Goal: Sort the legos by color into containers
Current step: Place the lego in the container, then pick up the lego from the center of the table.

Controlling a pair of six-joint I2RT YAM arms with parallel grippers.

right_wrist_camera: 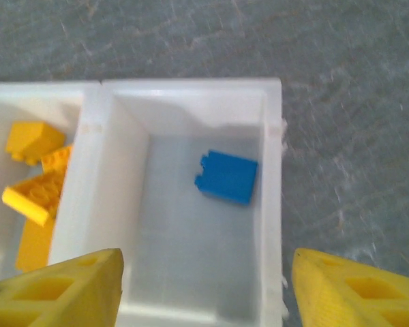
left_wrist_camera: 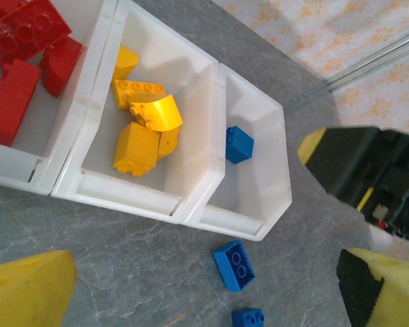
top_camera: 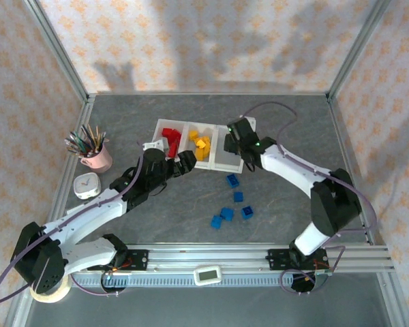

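The containers are one white tray [top_camera: 188,125] of three joined compartments. Red legos [top_camera: 170,139] fill its left compartment and yellow ones [top_camera: 202,144] the middle. My right gripper [right_wrist_camera: 204,289] hangs open over the right compartment [right_wrist_camera: 204,102], where one blue lego [right_wrist_camera: 226,177] lies loose on the floor, apart from the fingers. Several more blue legos [top_camera: 232,180] are scattered on the table in front of the tray. My left gripper [top_camera: 187,162] stands open by the tray's front edge, nothing between its fingers, with a blue lego [left_wrist_camera: 234,265] lying on the table well to its right.
A pink cup of pencils [top_camera: 95,154] and a small white clock [top_camera: 87,185] stand at the left. A white timer [top_camera: 208,274] sits on the front rail. Metal frame posts [top_camera: 346,54] edge the grey tabletop.
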